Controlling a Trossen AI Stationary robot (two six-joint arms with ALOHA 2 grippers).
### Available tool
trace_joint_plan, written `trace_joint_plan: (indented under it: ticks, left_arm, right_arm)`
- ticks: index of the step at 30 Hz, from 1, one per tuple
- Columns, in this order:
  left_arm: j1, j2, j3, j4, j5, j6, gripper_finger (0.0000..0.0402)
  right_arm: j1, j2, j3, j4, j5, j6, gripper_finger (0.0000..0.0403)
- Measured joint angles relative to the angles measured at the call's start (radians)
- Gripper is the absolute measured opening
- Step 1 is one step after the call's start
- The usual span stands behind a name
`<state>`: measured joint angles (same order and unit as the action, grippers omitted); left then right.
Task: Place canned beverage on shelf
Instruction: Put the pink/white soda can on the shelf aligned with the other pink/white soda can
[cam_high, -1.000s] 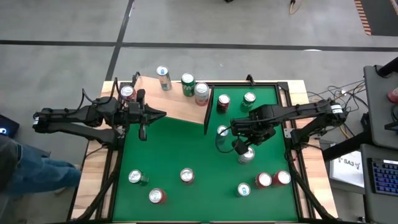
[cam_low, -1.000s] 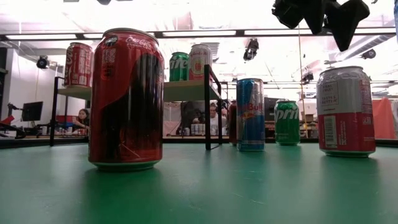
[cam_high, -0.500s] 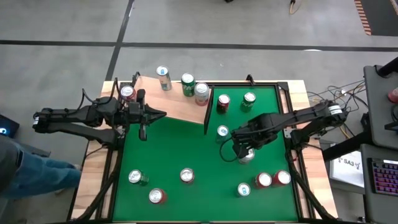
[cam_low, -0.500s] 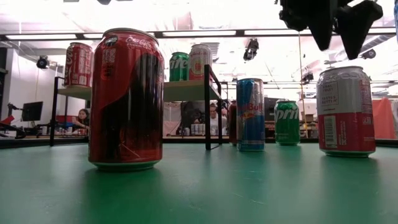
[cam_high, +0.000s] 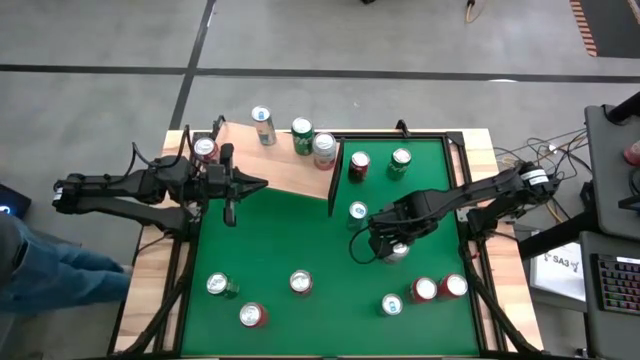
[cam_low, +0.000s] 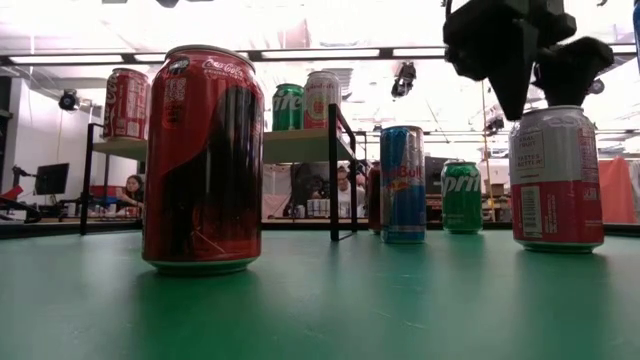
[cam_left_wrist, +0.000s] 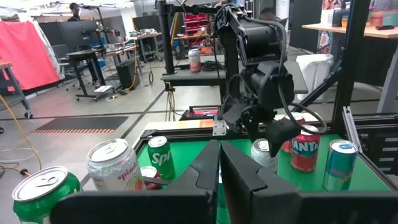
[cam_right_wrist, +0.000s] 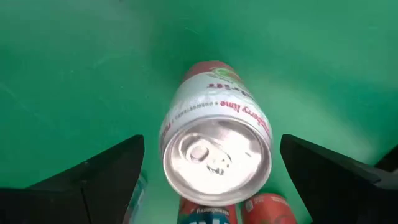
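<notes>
A white-and-red can (cam_right_wrist: 214, 158) stands upright on the green table (cam_high: 290, 230), right of the middle. My right gripper (cam_low: 540, 100) hangs open just above it, pointing down. Its fingers (cam_right_wrist: 99, 177) stand wide on either side of the can's top (cam_high: 398, 250) without touching it. The shelf (cam_high: 285, 165), a pale wood board with a dark end panel (cam_high: 334, 180), sits at the far left and carries several cans (cam_high: 324, 150). My left gripper (cam_high: 262, 184) is shut and held level over the shelf's near edge.
A Red Bull can (cam_low: 402, 185), a Sprite can (cam_low: 461, 197) and a dark red can (cam_high: 358, 165) stand between the shelf and my right gripper. Several more cans stand along the near edge, among them a Coca-Cola can (cam_low: 203, 160) and a Fanta can (cam_high: 424, 290).
My right gripper has come down toward the white-and-red can, staying open. The can has not moved.
</notes>
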<state>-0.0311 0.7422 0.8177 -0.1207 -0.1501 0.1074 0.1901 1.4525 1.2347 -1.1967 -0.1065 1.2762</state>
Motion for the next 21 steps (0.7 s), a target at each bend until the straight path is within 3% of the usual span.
trace_joint_plan:
  ticks: [7, 14, 21]
  left_arm:
    - [0.0, 0.01, 0.0, 0.0, 0.0, 0.001, 0.0]
    - [0.0, 0.033, 0.0, 0.0, 0.0, 0.012, 0.0]
    - [0.0, 0.054, 0.0, 0.001, 0.0, 0.012, 0.0]
  right_arm:
    - [0.0, 0.006, -0.062, 0.058, -0.024, 0.01, 0.0365]
    - [0.0, 0.008, -0.107, 0.092, -0.033, 0.009, 0.0292]
    - [0.0, 0.005, -0.077, 0.06, -0.032, -0.001, 0.0288]
